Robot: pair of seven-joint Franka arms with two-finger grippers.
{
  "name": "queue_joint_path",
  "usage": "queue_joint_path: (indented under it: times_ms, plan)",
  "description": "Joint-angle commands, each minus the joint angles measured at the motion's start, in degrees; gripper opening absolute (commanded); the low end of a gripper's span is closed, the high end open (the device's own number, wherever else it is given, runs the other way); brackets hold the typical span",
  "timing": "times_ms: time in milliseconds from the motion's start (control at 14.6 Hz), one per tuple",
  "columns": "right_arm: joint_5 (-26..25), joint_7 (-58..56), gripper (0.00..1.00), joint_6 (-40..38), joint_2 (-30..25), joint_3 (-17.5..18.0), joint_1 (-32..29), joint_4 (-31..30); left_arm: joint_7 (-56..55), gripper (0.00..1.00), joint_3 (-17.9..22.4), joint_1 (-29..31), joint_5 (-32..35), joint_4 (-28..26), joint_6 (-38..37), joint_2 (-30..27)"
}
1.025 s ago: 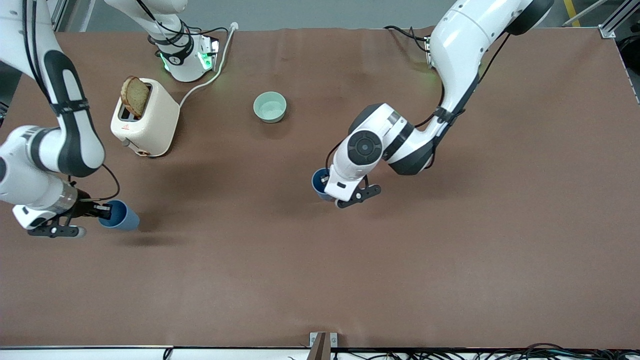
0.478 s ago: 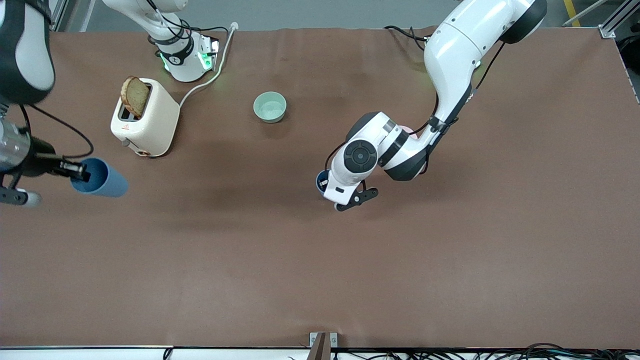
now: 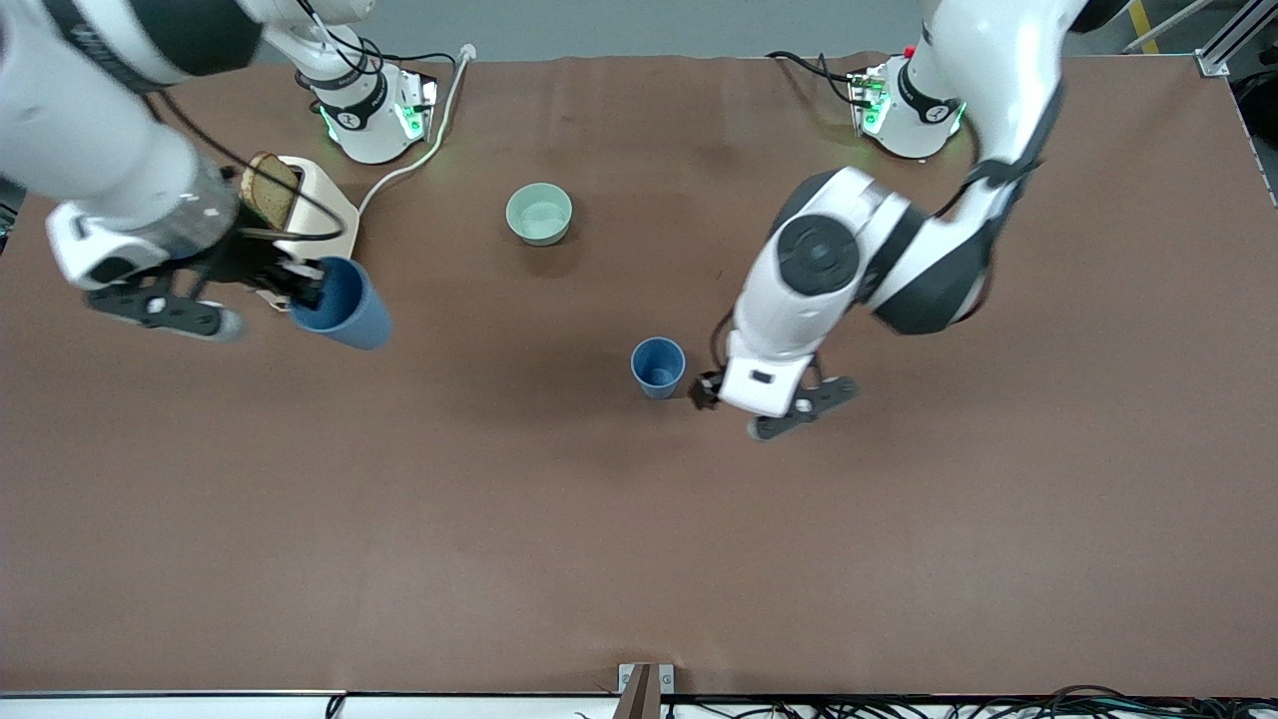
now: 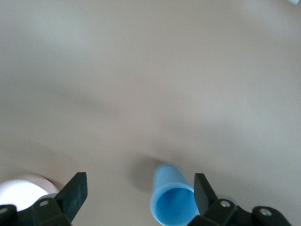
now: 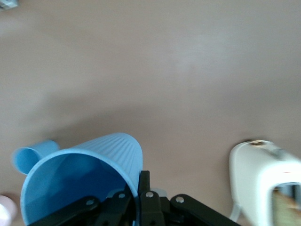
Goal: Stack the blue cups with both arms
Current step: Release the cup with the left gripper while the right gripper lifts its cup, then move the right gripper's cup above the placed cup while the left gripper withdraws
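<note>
- Front view shows the brown counter (image 3: 899,559) carrying everything, with both arms reaching out over it.
- The left arm (image 3: 869,260) bends down from its base so that the left end effector (image 3: 721,391) is well up in the air over the middle of the counter. Its fingers (image 4: 75,190) are spread wide apart and grip nothing.
- The right arm (image 3: 100,120) reaches in from the right arm's end of the counter, and the right end effector (image 3: 300,290) is up in the air, over the counter just beside the toaster. It is clamped on the rim of one blue cup.
- The cream toaster (image 3: 324,215) with a slice of bread (image 3: 268,190) in its slot is partly hidden by the right arm's wrist.
- The held blue cup (image 3: 344,305) lies tilted on its side in the right end effector, its open mouth toward the fingers.
- The pale green bowl (image 3: 539,214) stands well apart from both end effectors, toward the robots' bases.
- The other blue cup (image 3: 658,366) stands upright on the counter, below the left end effector and free of its fingers.
</note>
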Motion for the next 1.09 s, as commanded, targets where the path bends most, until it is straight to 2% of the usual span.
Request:
queue_joint_path:
  times_ms: [0, 273, 547, 888, 1025]
  plan:
    - [-0.7, 10.4, 0.01, 7.1, 6.6, 1.2, 5.9, 0.3, 8.4, 1.0, 0.0, 4.5, 2.2, -1.8, -4.2, -7.1]
    - [-3.4, 21.7, 0.01, 13.9, 12.8, 1.1, 15.6, 0.6, 24.6, 1.0, 0.0, 13.1, 2.0, -1.9, -9.2, -16.6]
    - [-7.6, 30.7, 0.01, 20.7, 19.9, 1.1, 21.8, 2.4, 35.1, 1.0, -0.1, 18.8, -0.7, -1.9, -15.6, -23.2]
    - [-8.3, 34.4, 0.01, 21.0, 23.7, 1.1, 25.5, 3.9, 45.8, 1.0, -0.2, 26.7, -8.2, -1.9, -18.6, -26.2]
    - [-8.0, 35.4, 0.01, 22.6, 25.1, 1.1, 26.3, 3.8, 46.9, 1.0, 0.0, 26.9, -8.3, -2.0, -19.9, -26.7]
